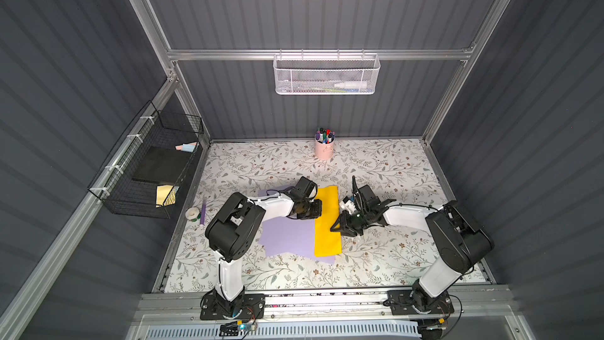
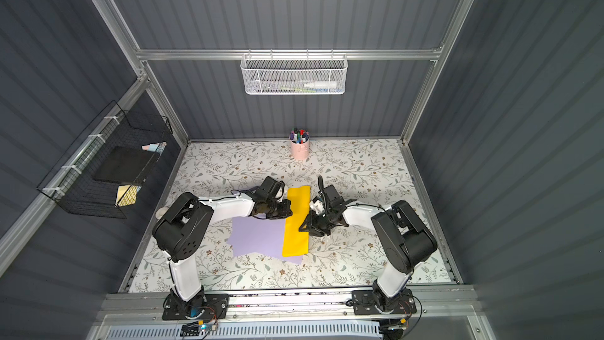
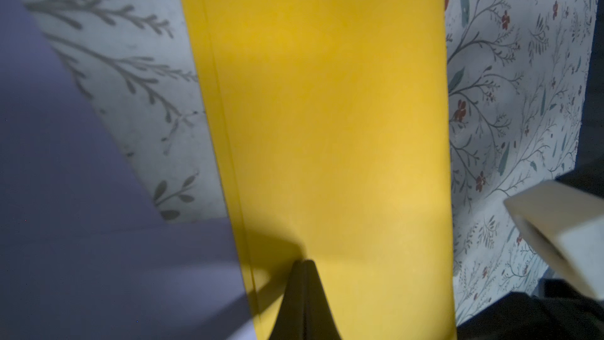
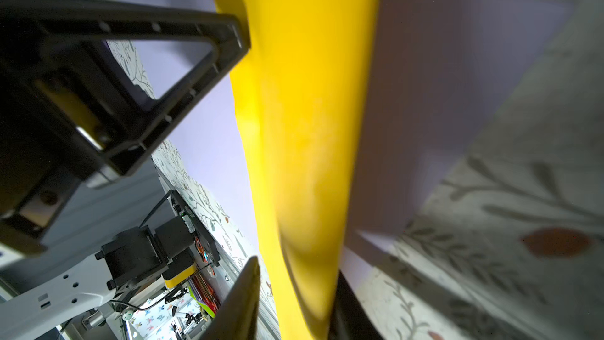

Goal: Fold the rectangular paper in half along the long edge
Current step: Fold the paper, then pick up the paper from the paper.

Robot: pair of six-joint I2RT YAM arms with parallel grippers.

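The yellow paper lies as a long narrow strip, doubled over, on top of a purple sheet. My left gripper is shut with nothing in it. Its joined tips rest on the yellow paper near its left edge. My right gripper sits at the strip's right edge and is open. In the right wrist view the yellow paper runs between the jaws of the right gripper; one finger stands clear of it.
A pink cup of pens stands at the back of the floral table. A tape roll and a purple stick lie at the left edge. A black wire basket hangs left, a white mesh basket on the back wall.
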